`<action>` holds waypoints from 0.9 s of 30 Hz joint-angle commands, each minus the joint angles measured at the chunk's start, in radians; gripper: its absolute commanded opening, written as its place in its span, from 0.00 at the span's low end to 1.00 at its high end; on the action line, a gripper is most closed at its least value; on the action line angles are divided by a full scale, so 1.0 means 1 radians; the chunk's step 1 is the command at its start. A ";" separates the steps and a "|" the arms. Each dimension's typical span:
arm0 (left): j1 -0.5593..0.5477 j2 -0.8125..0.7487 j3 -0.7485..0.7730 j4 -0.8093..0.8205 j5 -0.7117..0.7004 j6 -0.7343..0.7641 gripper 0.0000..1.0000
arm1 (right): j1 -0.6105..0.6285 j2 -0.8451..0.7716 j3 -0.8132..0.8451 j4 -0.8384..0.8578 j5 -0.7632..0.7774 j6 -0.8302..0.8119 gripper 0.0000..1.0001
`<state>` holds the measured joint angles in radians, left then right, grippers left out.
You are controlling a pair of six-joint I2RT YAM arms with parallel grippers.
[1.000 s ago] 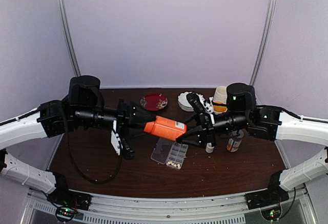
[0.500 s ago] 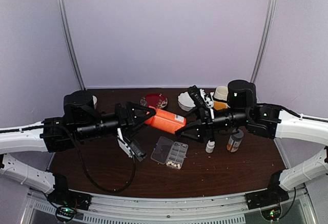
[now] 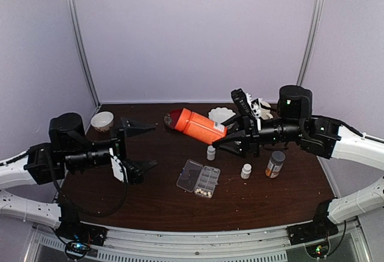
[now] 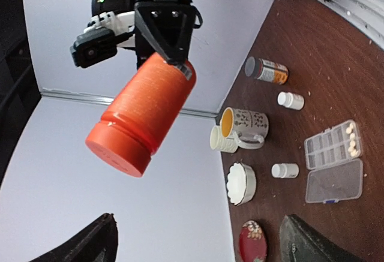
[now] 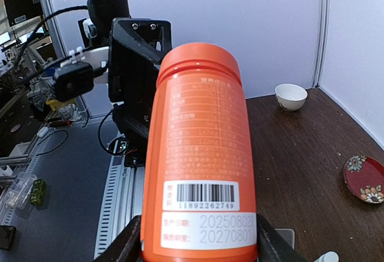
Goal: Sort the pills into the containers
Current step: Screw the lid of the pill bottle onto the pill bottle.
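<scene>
- Right gripper (image 3: pixel 225 136) is clamping the base end of an orange pill bottle (image 3: pixel 195 126). Its jaws are partway apart around the label end, and it is holding the bottle almost level in the air, with the orange cap (image 4: pixel 117 154) pointing away from it toward the other gripper.
- Left gripper (image 3: pixel 141 145) is standing spread wide and carrying nothing, facing the cap end from well apart.
- Pills (image 4: pixel 353 144) are lying in the end cells of a clear pill box (image 4: pixel 321 151). The box is sitting open on the table (image 3: pixel 156 202), below the held bottle and between the two grippers, somewhat nearer the right one.
- Judging by its look, the bottle is behaving as a stiff, smooth plastic cylinder, light but slippery. The grip at its base is leaving the whole cap end free, which is probably the best place for the free gripper to take hold and twist.
- Pills are looking tiny, hard and quick to roll or bounce, so tipping them out is likely working better than pinching. Any pour should be going slowly and close over one cell.
- Box is looking light enough to slide if nudged.
</scene>
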<state>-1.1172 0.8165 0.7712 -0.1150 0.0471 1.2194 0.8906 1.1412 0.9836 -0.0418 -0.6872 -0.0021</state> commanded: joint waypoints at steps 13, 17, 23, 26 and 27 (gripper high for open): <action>0.006 0.140 0.240 -0.137 0.107 -1.102 0.98 | 0.032 -0.019 0.052 -0.103 -0.025 -0.246 0.00; 0.006 0.135 0.227 -0.110 0.222 -1.101 0.98 | 0.057 -0.018 0.063 -0.145 0.002 -0.292 0.00; 0.008 0.218 0.290 -0.170 0.251 -1.107 0.97 | 0.110 -0.012 0.073 -0.172 0.060 -0.345 0.00; 0.009 0.230 0.290 -0.156 0.261 -1.107 0.98 | 0.124 0.001 0.089 -0.189 0.076 -0.362 0.00; 0.010 0.232 0.292 -0.156 0.266 -1.106 0.98 | 0.126 0.004 0.092 -0.189 0.079 -0.364 0.00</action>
<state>-1.1133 1.0412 1.0309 -0.2897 0.2668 0.1318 1.0012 1.1397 1.0271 -0.2241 -0.6510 -0.3252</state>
